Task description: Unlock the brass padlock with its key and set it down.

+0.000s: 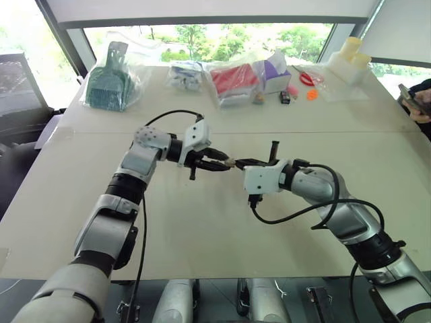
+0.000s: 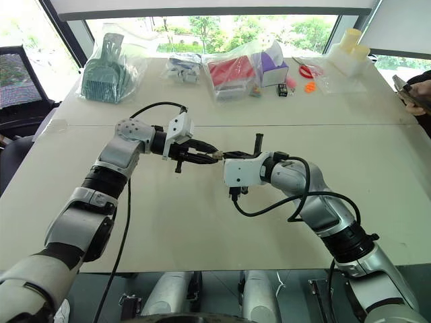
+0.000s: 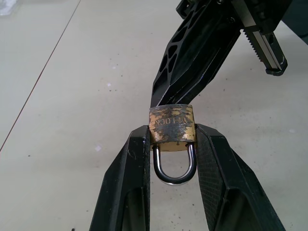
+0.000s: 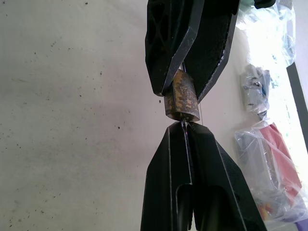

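The left end effector (image 3: 172, 144) holds the brass padlock (image 3: 171, 124) above the middle of the worktop (image 1: 202, 229), its two fingers clamped on the sides of the brass body with the silvery shackle loop hanging back between them, still closed in the body. Just to the right, tip to tip with it, the right end effector (image 4: 185, 126) has its fingers pressed fully together, and in the right wrist view a thin sliver of metal that looks like the key (image 4: 184, 124) pokes out from between the tips and meets the bottom face of the padlock; it is too small to tell how far it sits in the keyhole, if at all. The step in hand seems to be seating and turning the key. The risk from here lies in how little of the key is gripped: a twist of the right wrist could let the blade slip or pivot between the smooth fingertips instead of turning the cylinder, or could lever it out of line and jam it. The padlock is also held only by its narrow sides, so torque from the key could roll it inside the left grip or squeeze it out, dropping it onto the worktop still locked. Further back, bagged items and a pair of scissors (image 1: 306, 78) lie along the far edge
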`<control>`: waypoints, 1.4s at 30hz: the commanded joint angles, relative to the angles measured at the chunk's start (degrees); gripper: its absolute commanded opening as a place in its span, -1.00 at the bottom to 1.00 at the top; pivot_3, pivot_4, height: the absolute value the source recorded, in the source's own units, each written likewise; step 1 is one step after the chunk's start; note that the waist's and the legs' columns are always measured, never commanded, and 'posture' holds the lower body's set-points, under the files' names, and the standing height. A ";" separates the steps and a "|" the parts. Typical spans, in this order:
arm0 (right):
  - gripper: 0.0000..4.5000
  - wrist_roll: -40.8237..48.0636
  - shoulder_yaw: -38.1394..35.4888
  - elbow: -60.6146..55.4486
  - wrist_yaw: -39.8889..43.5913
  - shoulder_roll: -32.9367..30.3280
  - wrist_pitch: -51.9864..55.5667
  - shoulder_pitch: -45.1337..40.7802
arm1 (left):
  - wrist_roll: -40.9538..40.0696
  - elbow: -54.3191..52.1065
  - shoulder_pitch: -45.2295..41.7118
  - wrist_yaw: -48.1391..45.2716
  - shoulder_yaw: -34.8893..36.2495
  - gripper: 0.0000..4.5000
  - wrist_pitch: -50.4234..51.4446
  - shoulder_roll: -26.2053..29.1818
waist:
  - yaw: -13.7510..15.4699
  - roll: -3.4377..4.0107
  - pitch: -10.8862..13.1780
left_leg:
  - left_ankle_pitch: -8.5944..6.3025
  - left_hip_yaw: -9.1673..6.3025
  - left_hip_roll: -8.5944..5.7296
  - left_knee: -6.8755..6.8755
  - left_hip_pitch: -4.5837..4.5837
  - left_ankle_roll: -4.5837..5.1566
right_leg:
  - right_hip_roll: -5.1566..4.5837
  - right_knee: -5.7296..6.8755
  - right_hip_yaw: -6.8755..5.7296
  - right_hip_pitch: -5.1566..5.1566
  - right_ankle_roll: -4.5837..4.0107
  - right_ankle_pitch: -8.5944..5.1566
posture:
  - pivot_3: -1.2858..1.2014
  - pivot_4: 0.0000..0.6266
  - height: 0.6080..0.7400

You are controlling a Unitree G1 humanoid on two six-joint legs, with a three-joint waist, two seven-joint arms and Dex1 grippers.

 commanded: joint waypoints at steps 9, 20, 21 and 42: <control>-0.98 17.25 -4.06 -5.57 15.47 2.65 21.09 -3.69 | 9.87 4.78 -1.59 9.54 -3.17 -0.68 -37.42 1.06 | 0.16 0.01 -0.01 | 0.00 -0.01 0.01 0.00 0.01 0.00 | -0.01 0.00 0.00 0.01 -0.02 0.01 | 0.03 -0.52 1.00; -0.98 0.18 -2.72 0.46 0.83 -3.15 -11.43 -1.61 | -0.86 4.38 -1.03 1.63 -0.01 -0.68 -14.68 -0.30 | 0.03 0.01 0.00 | 0.00 0.04 -0.01 0.00 0.01 0.00 | 0.00 0.00 0.00 0.00 0.02 0.00 | 0.03 -0.52 1.00; -0.74 -0.41 -3.06 0.68 -0.30 -3.37 -14.01 -1.04 | -1.59 3.50 -0.85 0.69 0.10 -0.68 -12.84 -0.09 | -0.04 0.01 0.00 | 0.00 0.05 -0.01 0.00 0.01 -0.01 | 0.00 0.00 0.00 0.00 0.03 0.00 | 0.03 -0.52 1.00; 0.63 -6.48 -3.69 9.94 -7.58 -2.50 -33.78 -4.98 | -6.56 -3.73 -0.32 -5.57 0.64 -0.68 -1.86 1.79 | -0.46 0.01 0.00 | 0.02 0.04 0.00 0.00 0.03 -0.03 | 0.00 0.02 0.01 0.02 0.02 0.00 | 0.03 -0.52 1.00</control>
